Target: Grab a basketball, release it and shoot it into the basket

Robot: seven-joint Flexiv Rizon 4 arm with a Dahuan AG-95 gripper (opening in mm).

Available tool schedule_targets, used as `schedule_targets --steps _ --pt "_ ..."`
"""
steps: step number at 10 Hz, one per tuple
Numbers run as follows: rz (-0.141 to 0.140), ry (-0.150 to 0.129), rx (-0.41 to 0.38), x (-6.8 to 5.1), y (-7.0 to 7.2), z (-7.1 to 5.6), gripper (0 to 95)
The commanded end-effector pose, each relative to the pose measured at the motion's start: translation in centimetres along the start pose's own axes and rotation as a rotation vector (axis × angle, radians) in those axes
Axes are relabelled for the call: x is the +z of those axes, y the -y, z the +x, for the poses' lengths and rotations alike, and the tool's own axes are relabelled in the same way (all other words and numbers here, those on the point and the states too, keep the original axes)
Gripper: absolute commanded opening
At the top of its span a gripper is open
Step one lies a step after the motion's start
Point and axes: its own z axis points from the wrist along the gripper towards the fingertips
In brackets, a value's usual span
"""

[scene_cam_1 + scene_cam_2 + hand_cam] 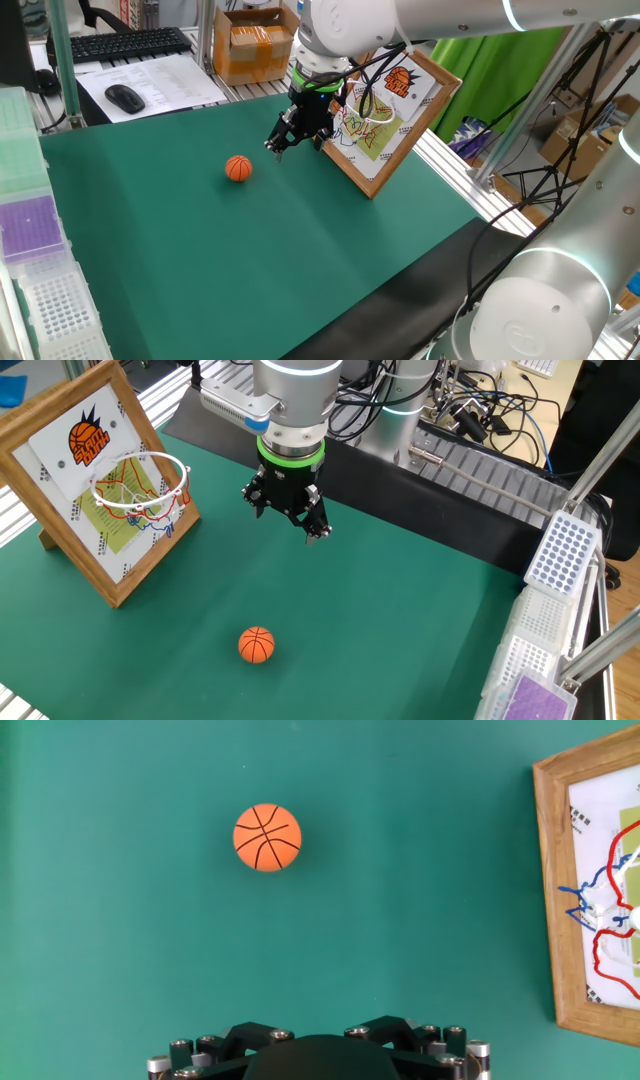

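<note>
A small orange basketball (257, 644) with thin black seam lines sits alone on the green table mat (400, 630), in the near foreground of the other fixed view, resting free and touched by nothing. Behind the ball, and raised well clear of the mat, hangs the arm's gripper (290, 510), carrying nothing; its fingers are spread open. Farther from the ball, off to one side, the basket (140, 485), a white ring with net, juts from a wood-framed board (95, 480) printed with cartoons and an orange logo, the board leaning back on the mat.

The ball looks smooth, round and light, and is judged likely to roll at the slightest nudge. The chief risk from here is a descent that lands off-centre: one finger would strike the ball first and send it skittering across the flat mat, away from the grasp. A pinch too high on its curve could squeeze it out from between the fingers. Later, a release not lined up over the ring would drop the ball onto the frame or rim and bounce it clear.
</note>
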Motion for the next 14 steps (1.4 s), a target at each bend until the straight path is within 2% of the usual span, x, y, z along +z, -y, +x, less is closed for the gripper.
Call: schedule_targets --steps 1,4,5,7,10,13,14 --pt "-0.014 -0.038 0.082 0.0 0.0 0.0 0.0" --pt "-0.01 -0.034 0.088 0.8 -0.7 0.9 0.0" --pt "-0.006 -0.033 0.082 0.8 -0.8 0.8 0.0" --pt "-0.009 -0.025 0.076 0.8 -1.2 0.3 0.0" --pt "-0.014 0.016 0.049 1.9 -2.0 -0.5 0.0" --pt "-0.014 0.026 0.044 2.2 -2.3 -2.1 0.0" --pt "-0.014 0.026 0.044 2.2 -2.3 -2.1 0.0"
